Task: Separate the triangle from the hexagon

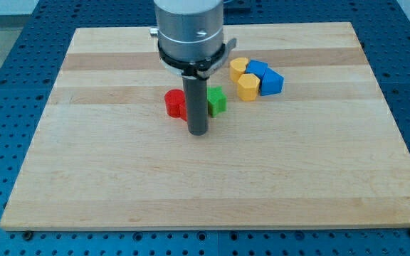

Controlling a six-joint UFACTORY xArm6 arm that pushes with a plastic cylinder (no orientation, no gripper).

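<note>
A blue triangle (271, 82) lies at the view's upper right of the wooden board (119, 178), touching a yellow hexagon (248, 87) on its left. A second blue block (257, 69) and a second yellow block (238, 67) sit just behind them in the same tight cluster. My rod stands left of this cluster, and my tip (198, 133) rests on the board below and left of the hexagon, apart from it. The rod partly hides a red block (174, 104) on its left and a green block (217, 101) on its right.
The red and green blocks sit close on either side of the rod, just above my tip. The board lies on a blue perforated table (6, 43). The arm's grey housing (189, 28) covers the board's top middle.
</note>
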